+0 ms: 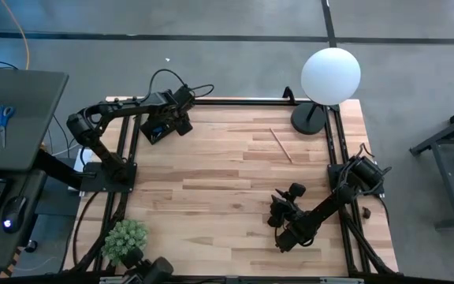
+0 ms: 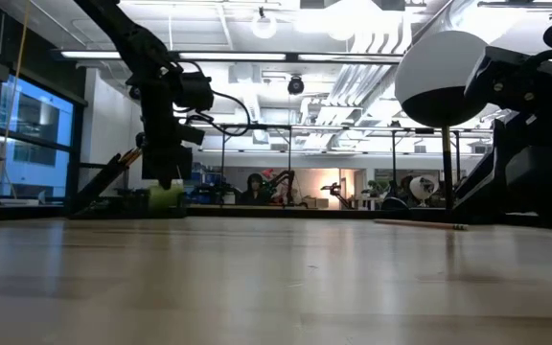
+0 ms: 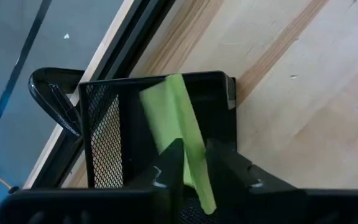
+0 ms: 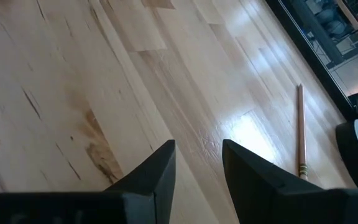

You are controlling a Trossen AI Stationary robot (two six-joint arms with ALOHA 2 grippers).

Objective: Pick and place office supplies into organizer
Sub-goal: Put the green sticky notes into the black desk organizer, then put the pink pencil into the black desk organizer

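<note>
at the near edge of the table, 7 o'clock in the high view, a green spiky potted plant [image 1: 124,239] sits by the frame. right gripper [image 1: 283,207] hangs at about 5 o'clock over bare wood; in its wrist view the fingers [image 4: 157,171] stand part open with a clear gap and nothing between them. table [image 1: 227,181] is light butcher-block. further back, around 1 o'clock, a wooden pencil [image 1: 281,145] lies loose on the boards, well apart from the right gripper and near the round black lamp base [image 1: 309,120] under the white globe lamp [image 1: 331,76]; same pencil shows in the right wrist view [image 4: 301,130] and low view [image 2: 420,223]. at the far left corner, 11 o'clock, the left gripper [image 1: 162,120] is over the organizer [image 3: 114,124], a black mesh tray at the table edge. its fingers [image 3: 169,171] stand narrowly apart on either side of the green sticky-note pad [image 3: 179,134], which leans tilted inside the organizer; cannot tell if they still pinch it or have just let go. beyond the table at 9 o'clock, a grey desk [image 1: 18,118] carries blue-handled scissors [image 1: 4,118].
</note>
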